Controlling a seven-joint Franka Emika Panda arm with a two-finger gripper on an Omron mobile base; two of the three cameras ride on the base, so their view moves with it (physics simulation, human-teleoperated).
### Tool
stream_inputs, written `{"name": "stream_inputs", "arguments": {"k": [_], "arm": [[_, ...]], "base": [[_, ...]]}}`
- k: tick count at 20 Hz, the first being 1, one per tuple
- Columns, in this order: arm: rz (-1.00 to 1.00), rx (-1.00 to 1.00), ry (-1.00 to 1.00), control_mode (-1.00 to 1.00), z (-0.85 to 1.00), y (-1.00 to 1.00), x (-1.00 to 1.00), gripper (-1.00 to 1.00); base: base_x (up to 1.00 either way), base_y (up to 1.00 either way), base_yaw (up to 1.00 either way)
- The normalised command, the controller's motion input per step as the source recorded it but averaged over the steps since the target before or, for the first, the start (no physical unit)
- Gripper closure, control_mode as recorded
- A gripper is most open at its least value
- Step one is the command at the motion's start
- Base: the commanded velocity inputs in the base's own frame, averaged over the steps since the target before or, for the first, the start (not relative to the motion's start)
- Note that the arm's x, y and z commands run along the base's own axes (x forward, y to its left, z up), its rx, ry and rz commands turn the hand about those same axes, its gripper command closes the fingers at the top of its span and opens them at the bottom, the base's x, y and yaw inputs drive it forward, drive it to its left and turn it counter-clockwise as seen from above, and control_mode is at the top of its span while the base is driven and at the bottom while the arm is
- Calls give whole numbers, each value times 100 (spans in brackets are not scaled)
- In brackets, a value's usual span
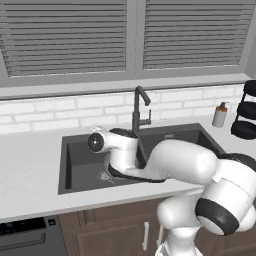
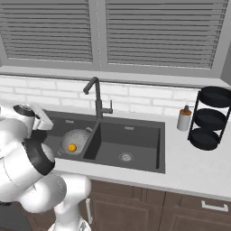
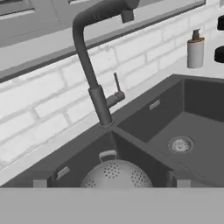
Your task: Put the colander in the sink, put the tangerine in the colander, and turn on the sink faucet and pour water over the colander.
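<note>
Tangerine (image 2: pixel 71 147) sits in colander (image 2: pixel 76 141) in sink (image 2: pixel 135 169); gripper (image 3: pixel 111 184) open, empty; faucet (image 3: pixel 94 65) w/ lever not yet on.

The white arm (image 1: pixel 170 162) reaches from the lower right over the dark double-basin sink (image 1: pixel 80 165), hiding much of its middle. The sink faucet (image 1: pixel 138 107) stands behind the divider. A soap dispenser (image 1: pixel 220 115) and a black tiered rack (image 1: pixel 246 110) stand on the table (image 1: pixel 27 165) at right.
</note>
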Motion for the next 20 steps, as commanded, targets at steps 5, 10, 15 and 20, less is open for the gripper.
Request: {"name": "stream_inputs", "arguments": {"k": [5,10,15,20], "arm": [[-7,25,-12,-100,91,-23,-83,-100],[-5,26,-24,-100,63,-55,-72,-100],[0,34,-21,-100,42,-95,-44,-100],[3,41,-2,-100,44,-96,-22,-100]], "base": [[0,0,0],[0,0,0],[0,0,0],[0,0,0]]}}
